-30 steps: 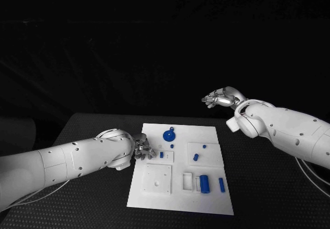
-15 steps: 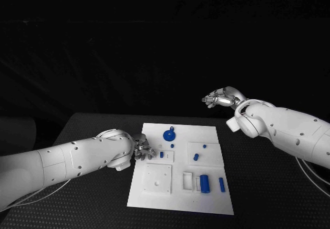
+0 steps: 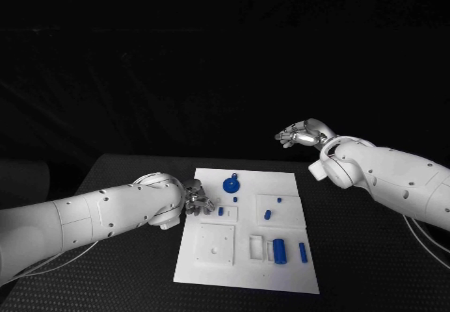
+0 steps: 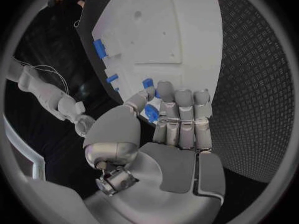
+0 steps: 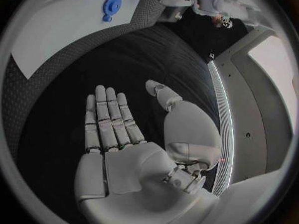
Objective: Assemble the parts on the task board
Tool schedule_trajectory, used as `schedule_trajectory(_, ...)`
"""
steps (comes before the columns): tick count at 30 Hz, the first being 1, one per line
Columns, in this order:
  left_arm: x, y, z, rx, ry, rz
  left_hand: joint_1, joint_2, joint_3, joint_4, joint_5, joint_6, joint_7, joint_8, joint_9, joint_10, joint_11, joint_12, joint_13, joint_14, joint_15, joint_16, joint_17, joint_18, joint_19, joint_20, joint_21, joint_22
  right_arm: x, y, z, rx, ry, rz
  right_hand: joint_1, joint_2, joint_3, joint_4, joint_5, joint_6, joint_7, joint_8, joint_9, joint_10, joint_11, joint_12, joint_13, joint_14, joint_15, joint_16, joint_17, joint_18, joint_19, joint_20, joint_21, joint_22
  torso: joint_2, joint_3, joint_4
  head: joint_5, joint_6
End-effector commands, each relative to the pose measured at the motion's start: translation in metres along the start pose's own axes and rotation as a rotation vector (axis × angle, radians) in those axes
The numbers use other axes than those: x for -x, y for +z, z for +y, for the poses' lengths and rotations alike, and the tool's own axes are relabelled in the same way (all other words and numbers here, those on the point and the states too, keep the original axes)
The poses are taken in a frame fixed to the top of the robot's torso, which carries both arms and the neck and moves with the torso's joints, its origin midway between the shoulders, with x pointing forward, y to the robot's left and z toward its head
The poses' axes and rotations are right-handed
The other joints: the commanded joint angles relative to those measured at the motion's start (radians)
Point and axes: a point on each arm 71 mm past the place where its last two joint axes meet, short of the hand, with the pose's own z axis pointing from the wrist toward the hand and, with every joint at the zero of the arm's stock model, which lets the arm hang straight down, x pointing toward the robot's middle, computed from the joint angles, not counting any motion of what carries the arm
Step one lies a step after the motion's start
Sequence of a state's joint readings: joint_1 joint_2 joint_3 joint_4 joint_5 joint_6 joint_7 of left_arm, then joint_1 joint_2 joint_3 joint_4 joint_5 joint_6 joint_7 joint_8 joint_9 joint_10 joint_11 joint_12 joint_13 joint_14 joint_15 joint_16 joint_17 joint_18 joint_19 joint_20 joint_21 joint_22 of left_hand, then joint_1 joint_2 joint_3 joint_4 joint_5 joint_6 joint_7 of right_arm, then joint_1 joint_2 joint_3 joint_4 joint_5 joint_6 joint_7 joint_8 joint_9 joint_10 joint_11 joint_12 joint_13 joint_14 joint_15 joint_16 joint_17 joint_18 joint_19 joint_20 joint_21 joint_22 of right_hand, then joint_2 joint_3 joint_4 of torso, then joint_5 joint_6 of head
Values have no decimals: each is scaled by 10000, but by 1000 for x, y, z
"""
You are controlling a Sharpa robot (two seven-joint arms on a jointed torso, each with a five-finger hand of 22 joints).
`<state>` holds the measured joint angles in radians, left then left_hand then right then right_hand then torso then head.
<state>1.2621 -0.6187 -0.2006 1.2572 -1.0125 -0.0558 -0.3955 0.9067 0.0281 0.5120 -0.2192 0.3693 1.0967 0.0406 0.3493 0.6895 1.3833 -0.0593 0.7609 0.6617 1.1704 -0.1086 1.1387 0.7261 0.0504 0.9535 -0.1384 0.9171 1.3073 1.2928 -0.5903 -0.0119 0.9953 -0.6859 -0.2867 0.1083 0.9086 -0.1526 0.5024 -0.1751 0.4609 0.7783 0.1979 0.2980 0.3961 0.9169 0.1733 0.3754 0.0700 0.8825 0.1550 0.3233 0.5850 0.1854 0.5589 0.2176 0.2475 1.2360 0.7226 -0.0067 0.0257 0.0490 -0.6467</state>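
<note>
The left hand (image 4: 177, 129) hovers low over the left edge of the task board (image 3: 246, 229), fingers bent and side by side, thumb bent in toward them. A small blue peg (image 4: 151, 113) sits between thumb tip and the nearest finger; whether it is truly pinched or merely lies on the board beneath the fingers, I cannot tell from these views. In the head view the same hand (image 3: 195, 201) is just beside a short blue peg (image 3: 220, 210) lying on a raised square.

The right hand (image 5: 124, 149) is flat, fingers apart, holding nothing, raised well behind the board's far right corner beyond the black table's far edge.

On the board lie a blue gear (image 3: 229, 184), a slanted blue pin (image 3: 267, 213), a thick blue cylinder (image 3: 278, 249) and a slimmer one (image 3: 302, 251) near the front.

Judged from this, the step in hand is picking the first small peg. Next the left fingers need a firm pinch, a lift, then alignment with a matching hole.
</note>
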Motion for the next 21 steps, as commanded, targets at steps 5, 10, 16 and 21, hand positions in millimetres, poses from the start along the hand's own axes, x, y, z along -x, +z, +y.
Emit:
schedule_trajectory(5,-3,1,-9,-208,402,429,39,288,596,-723,1020,202,-100,99,238,67,-202,30,90,108,-34,132,52,75,59,-647,89,216,-2,0,1,50,15,161,3,78,-23,7,49,-57,188,28,-15,57,9,-59,-11,41,29,-38,17,142,14,72,-52,18,1,5,-4,1,28)
schedule_trajectory(10,-5,0,-6,-139,470,769,35,266,609,-730,1136,226,-112,119,287,56,-213,39,103,98,-31,139,58,80,40,-647,100,217,-3,0,0,36,18,191,3,78,-23,5,49,-58,188,28,-16,57,9,-60,-11,40,29,-39,18,142,14,72,-55,20,-1,2,-5,15,23)
schedule_trajectory(16,2,-3,1,-51,204,930,51,268,622,-730,1112,214,-112,117,312,34,-213,34,106,78,-25,134,58,82,17,-645,102,218,-3,0,-2,0,20,196,4,80,-24,4,49,-59,189,29,-18,56,9,-61,-12,40,29,-41,20,143,14,73,-59,24,0,1,2,-1,8)
schedule_trajectory(21,14,-5,2,-91,50,1113,74,266,635,-731,1063,195,-108,111,340,15,-209,32,110,59,-19,130,58,82,-8,-640,105,219,-4,-1,-3,-16,26,205,4,82,-24,3,49,-60,189,29,-19,56,9,-61,-12,40,30,-42,21,143,14,74,-62,26,0,0,7,13,2)
